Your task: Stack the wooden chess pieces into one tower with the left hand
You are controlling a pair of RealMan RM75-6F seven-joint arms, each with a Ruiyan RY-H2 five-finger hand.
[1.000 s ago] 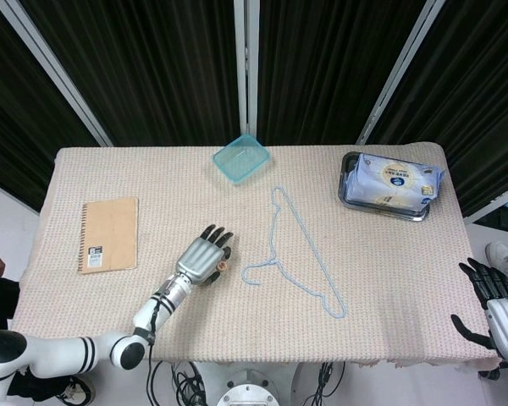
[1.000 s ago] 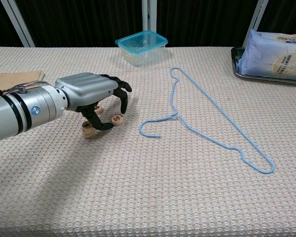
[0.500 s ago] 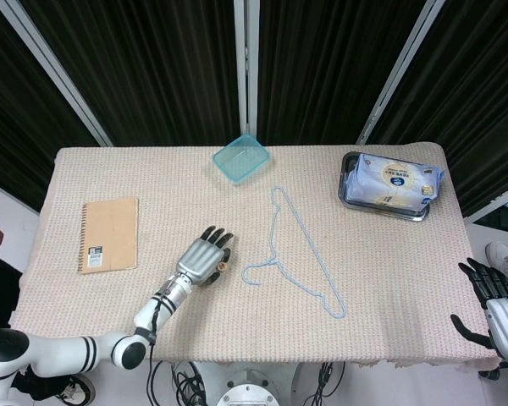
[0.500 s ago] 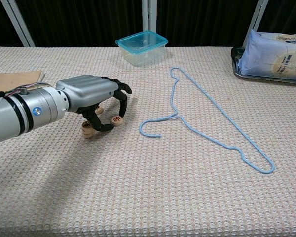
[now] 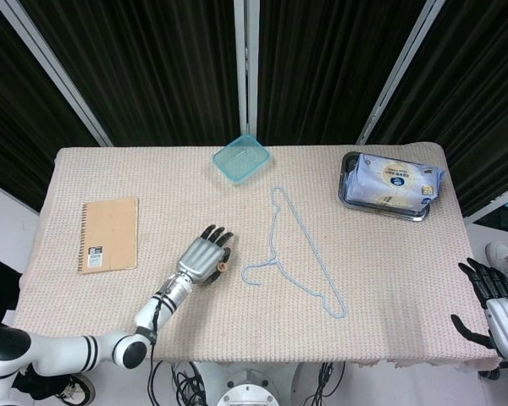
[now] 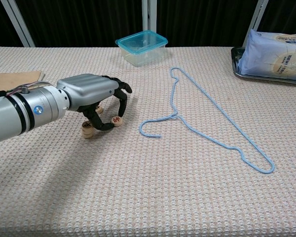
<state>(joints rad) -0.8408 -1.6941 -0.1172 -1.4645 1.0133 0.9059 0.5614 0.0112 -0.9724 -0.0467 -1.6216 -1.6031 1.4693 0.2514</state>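
a table (image 5: 389, 279) under a beige woven cloth, black pleated curtains (image 5: 161, 68) hanging behind with pale metal struts (image 5: 55, 72) crossing them, light floor (image 5: 4, 216) at left.

I see my left hand (image 6: 96, 96) over the chess pieces (image 6: 117, 120), notebook (image 5: 109, 234) to its left, hanger (image 6: 207, 129) right, container (image 6: 141, 47) behind.

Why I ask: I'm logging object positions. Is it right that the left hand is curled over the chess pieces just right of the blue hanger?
Not quite. In the chest view the left hand is curled over the chess pieces just left of the blue hanger, not right of it.
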